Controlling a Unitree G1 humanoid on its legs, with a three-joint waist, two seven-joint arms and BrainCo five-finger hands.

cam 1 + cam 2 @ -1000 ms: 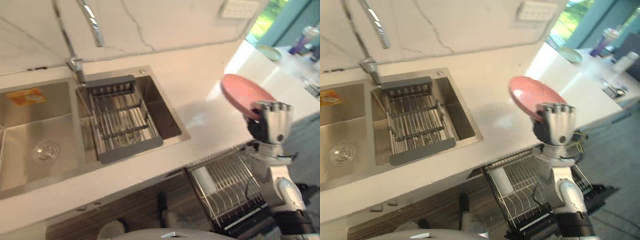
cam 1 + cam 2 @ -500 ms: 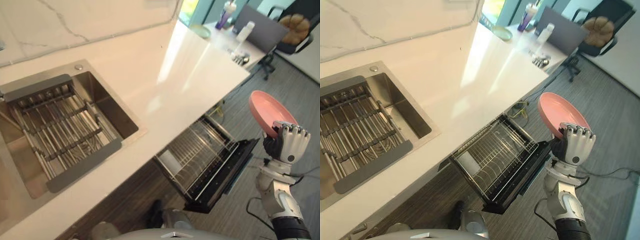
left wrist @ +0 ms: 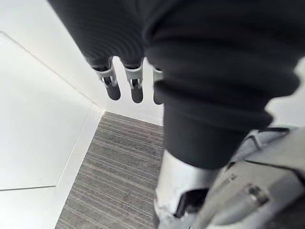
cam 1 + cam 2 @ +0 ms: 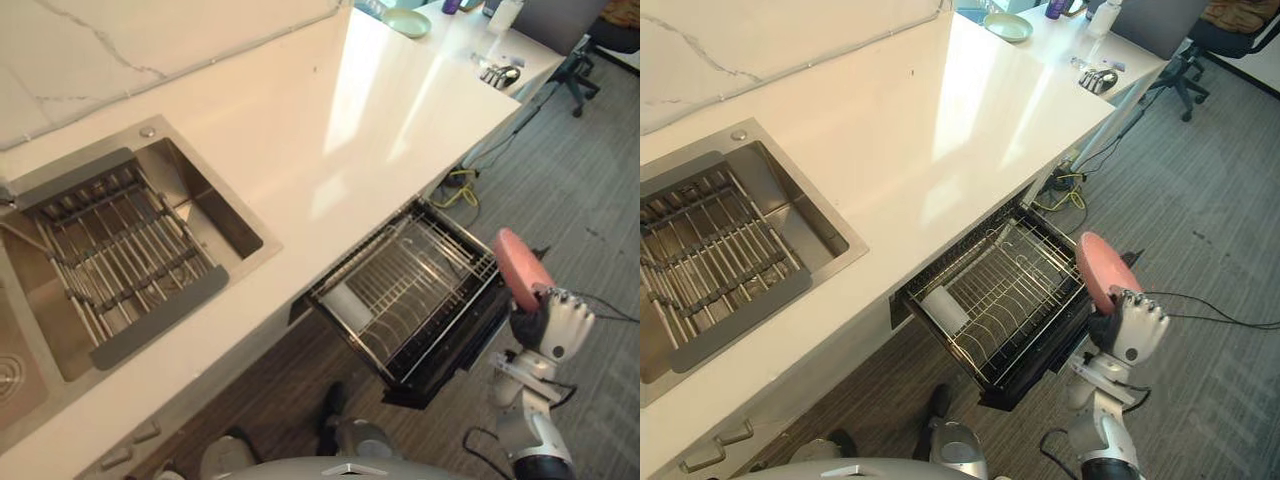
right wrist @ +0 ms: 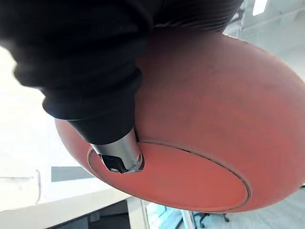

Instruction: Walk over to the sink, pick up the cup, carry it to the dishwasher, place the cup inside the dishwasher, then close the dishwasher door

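One pink bowl, not a cup, is riding in the right hand. The fingers are curling over its rim while the thumb is pressing against the flat underside. The dish is standing on edge above the fingertips, tilting toward the open dishwasher. The pulled-out wire rack is lying just beside the fingers on the side of the counter, and the lowered door is sitting beneath it, near the fingers. The grip looks like the weak point, since only a short arc of rim is being pinched. A quick swing of the wrist could send the bowl pivoting or sliding out onto the floor. The bowl's far edge is also risking a knock against the rack's wires if the hand is lowering it without first turning it to match the slots. The left hand is hanging idle, its fingers straight and slightly apart, gripping nothing.
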